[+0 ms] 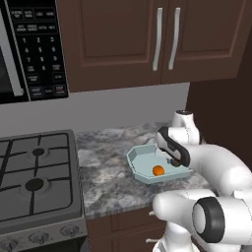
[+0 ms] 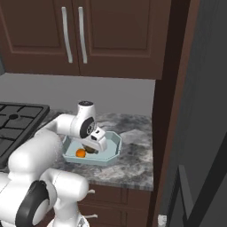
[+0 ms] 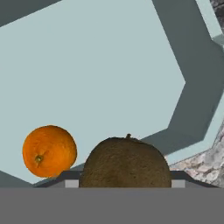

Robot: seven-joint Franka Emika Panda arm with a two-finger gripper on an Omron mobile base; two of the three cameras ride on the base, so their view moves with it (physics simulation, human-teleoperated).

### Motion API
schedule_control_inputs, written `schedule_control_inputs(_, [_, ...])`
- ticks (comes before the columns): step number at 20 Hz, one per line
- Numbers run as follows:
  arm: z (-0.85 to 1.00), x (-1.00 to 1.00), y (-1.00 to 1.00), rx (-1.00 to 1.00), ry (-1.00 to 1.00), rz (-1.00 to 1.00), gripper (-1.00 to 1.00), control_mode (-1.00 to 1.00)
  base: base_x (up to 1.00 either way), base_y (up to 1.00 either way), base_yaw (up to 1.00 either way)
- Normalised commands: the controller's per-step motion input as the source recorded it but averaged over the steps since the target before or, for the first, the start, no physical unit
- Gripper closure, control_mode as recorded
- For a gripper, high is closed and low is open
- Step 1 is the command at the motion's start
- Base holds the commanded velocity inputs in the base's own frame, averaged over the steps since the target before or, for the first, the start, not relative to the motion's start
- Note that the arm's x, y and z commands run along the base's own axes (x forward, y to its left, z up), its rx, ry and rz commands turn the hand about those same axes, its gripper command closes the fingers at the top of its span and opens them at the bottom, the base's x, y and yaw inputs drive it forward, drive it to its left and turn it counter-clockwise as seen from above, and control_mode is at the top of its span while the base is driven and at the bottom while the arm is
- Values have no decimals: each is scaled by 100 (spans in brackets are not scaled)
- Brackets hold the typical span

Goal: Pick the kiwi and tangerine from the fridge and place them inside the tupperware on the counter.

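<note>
The pale blue tupperware [image 1: 141, 158] [image 2: 113, 142] [image 3: 109, 65] sits on the marbled counter [image 1: 106, 172] [image 2: 133, 166]. The bright orange tangerine [image 1: 158, 170] [image 2: 80, 153] [image 3: 49, 151] lies inside it, near the front rim. My gripper [image 1: 173, 160] [image 2: 91, 148] [image 3: 125, 181] hangs just over the tray, shut on the dark brown kiwi [image 2: 91, 150] [image 3: 125, 162], which is low above the tray floor beside the tangerine. In the left base view the hand hides most of the kiwi. The grey fridge [image 2: 206, 97] stands at the far right.
A gas stove [image 1: 34, 172] [image 2: 17, 119] adjoins the counter on the left, with a microwave [image 1: 29, 44] above it. Dark wooden wall cabinets [image 1: 162, 39] [image 2: 75, 35] hang over the counter. A dark brown side panel [image 2: 170, 111] separates the counter from the fridge.
</note>
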Motion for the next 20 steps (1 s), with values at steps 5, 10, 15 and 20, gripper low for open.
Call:
schedule_control_inputs(5, [-45, 20, -5, 0, 0, 0, 100, -100, 0, 0, 0])
schedule_control_inputs(10, [-34, 5, 0, 0, -2, 0, -100, -100, 0, 0, 0])
schedule_control_inputs(15, [-16, 0, 0, 0, -7, 0, -100, -100, 0, 0, 0])
schedule_control_inputs(20, [12, -4, 0, 0, -3, 0, -100, -100, 0, 0, 0])
